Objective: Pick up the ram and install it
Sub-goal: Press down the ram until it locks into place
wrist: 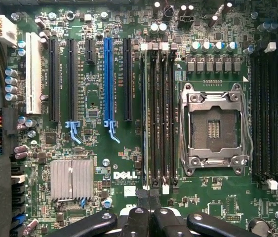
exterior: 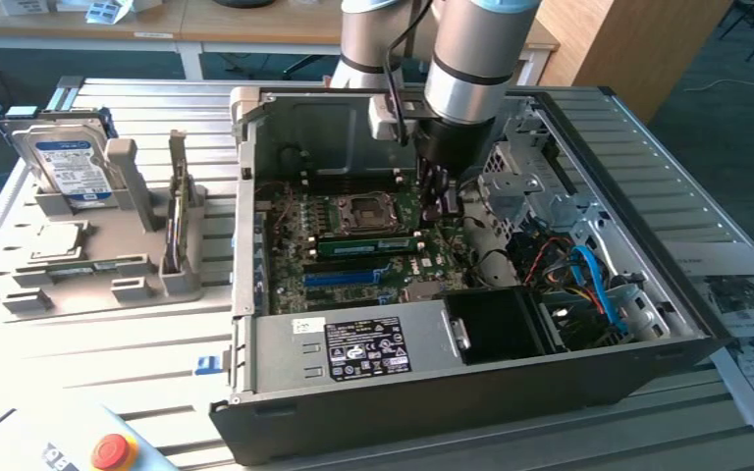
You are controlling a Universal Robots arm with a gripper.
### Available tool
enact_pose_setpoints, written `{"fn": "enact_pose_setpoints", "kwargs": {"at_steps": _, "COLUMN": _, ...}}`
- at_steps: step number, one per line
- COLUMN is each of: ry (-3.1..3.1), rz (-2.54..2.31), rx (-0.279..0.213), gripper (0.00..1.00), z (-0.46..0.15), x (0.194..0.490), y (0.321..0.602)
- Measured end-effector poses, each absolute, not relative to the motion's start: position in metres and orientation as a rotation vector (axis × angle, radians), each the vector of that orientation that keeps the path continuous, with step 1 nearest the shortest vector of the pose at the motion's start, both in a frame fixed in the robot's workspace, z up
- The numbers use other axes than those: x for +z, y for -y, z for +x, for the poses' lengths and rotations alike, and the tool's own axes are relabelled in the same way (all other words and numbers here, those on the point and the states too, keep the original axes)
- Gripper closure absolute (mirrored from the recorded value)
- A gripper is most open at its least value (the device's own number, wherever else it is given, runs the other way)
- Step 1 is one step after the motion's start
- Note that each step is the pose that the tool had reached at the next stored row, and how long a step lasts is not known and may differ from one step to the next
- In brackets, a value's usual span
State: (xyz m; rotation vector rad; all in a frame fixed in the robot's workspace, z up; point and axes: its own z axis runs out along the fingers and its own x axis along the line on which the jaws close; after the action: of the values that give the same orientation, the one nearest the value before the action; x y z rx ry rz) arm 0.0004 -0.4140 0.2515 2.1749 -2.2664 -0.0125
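The ram, one long narrow green circuit-board stick (exterior: 364, 245), stands on its edge in a black slot of the green motherboard (exterior: 350, 280) inside the open black computer case (exterior: 482, 392). Its long axis runs across the exterior view from left to right, just in front of the silver processor socket (exterior: 357, 211). In the wrist view it is seen edge-on (wrist: 146, 113), in the slot farthest from the socket (wrist: 215, 128) in a bank of four.

The single black gripper (exterior: 440, 201) hangs inside the case, above the slots' end on the exterior view's right. Its fingers (wrist: 138, 222) are pressed together with nothing visibly between them (wrist: 151, 219). Whether they touch the stick cannot be told.

Outside the case, on the exterior view's left, a grey rack (exterior: 115, 275) holds one boxy hard drive with a blue-and-white label (exterior: 70, 167), one flat square silver chip (exterior: 56, 238), and one thin dark board standing on edge (exterior: 176, 211).
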Motion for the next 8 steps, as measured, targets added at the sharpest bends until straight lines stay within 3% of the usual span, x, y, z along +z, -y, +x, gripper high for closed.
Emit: {"fn": "enact_pose_setpoints", "kwargs": {"at_steps": 8, "ry": 2.267, "rz": 2.175, "rx": -0.012, "gripper": 0.90, "z": 0.000, "x": 0.239, "y": 0.414}}
